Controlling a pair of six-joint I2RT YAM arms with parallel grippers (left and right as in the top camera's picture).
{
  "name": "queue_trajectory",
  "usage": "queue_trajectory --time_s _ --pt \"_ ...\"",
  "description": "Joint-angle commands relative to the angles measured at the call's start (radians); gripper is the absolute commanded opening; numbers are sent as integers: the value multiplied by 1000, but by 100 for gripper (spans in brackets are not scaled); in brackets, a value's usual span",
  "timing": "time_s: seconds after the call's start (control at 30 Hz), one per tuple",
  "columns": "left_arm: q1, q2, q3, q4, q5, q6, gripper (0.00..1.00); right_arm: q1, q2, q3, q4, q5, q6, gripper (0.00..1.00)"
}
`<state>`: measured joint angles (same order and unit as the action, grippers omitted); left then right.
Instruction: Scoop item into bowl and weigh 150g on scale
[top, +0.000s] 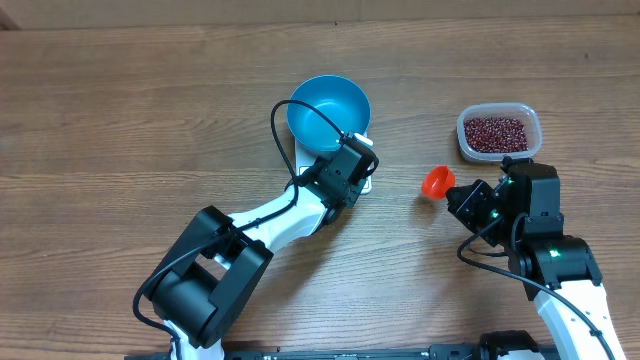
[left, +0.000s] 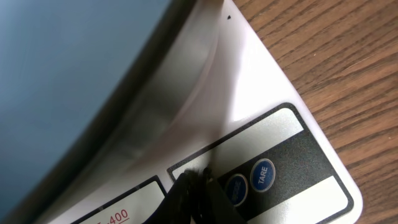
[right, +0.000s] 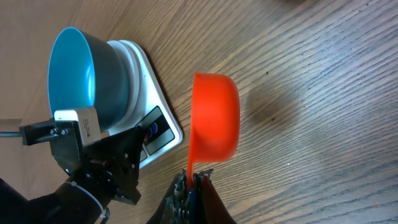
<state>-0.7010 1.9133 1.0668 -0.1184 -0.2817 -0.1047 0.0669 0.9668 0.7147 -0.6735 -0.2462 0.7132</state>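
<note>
Robotics lab bench: wood-grain table with robot arms.

The bright blue bowl is seated upright on the small white scale, whose button strip is partly covered by the left gripper's tip. The dark red-brown beans are heaped in a clear tub, well apart from the bowl on the tabletop.

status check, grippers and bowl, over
Left gripper shut, tip at scale buttons. Right gripper shut on orange scoop. Blue bowl on scale, looks empty; beans in tub. Left arm close beside bowl.
</note>
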Motion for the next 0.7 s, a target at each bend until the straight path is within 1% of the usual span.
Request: queue_trajectory --time_s 0.0,0.67 --pt "-5 43 -5 -10 10 -6 10 4 -11 29 8 14 -8 4" --pt "-5 43 -5 -40 21 -6 6 4 -11 29 -1 14 -8 4"
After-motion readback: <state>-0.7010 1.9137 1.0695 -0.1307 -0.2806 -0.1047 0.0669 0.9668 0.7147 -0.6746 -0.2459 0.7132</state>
